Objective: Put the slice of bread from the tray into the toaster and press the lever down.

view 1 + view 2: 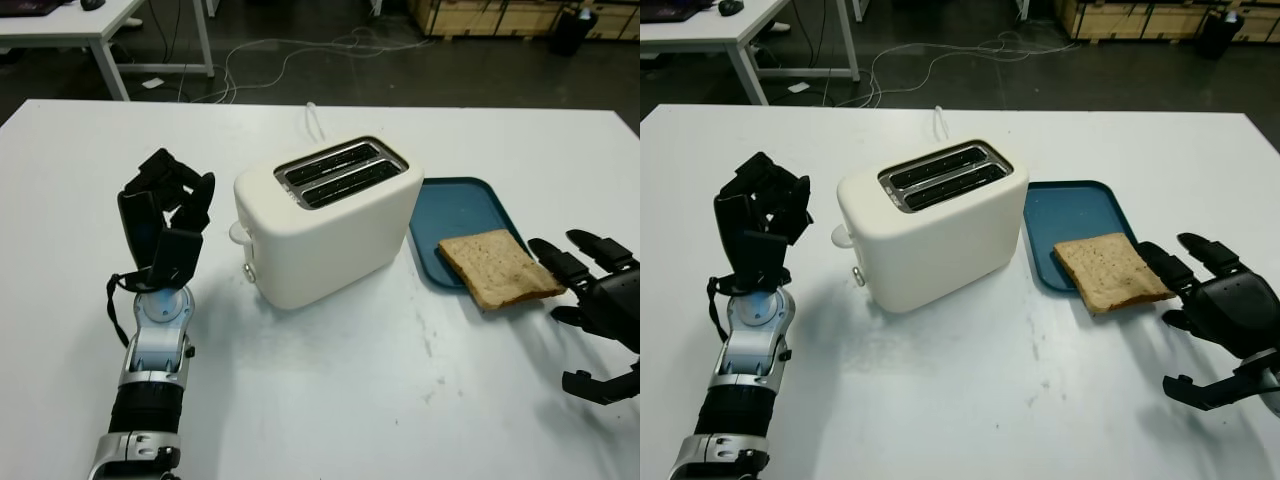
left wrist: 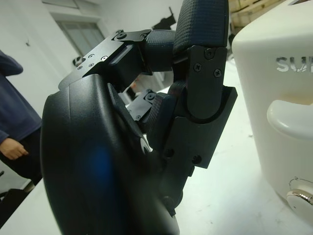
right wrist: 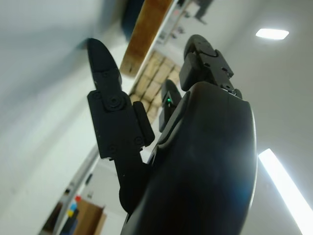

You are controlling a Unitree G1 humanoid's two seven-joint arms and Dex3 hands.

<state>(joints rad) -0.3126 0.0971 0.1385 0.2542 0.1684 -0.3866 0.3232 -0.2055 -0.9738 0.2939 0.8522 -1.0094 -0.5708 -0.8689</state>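
Note:
A cream two-slot toaster (image 1: pixel 330 225) stands mid-table, both slots empty. Its white lever (image 1: pixel 240 233) is up on the end facing my left hand; in the left wrist view the lever (image 2: pixel 291 117) sits above a metal knob (image 2: pixel 301 198). A slice of brown bread (image 1: pixel 500 268) lies on the near right corner of the blue tray (image 1: pixel 455 205), overhanging its edge. My left hand (image 1: pixel 165 215) is raised left of the toaster, fingers curled, holding nothing. My right hand (image 1: pixel 595 295) is open just right of the bread, its fingertips (image 1: pixel 548 250) close to the slice's edge.
The toaster's white cable (image 1: pixel 315 120) trails back over the table's far edge. Beyond are a dark floor with loose cables (image 1: pixel 290 55), another white table (image 1: pixel 90 25) and wooden crates (image 1: pixel 500 15). A person in a blue sleeve (image 2: pixel 14 122) stands off to the side.

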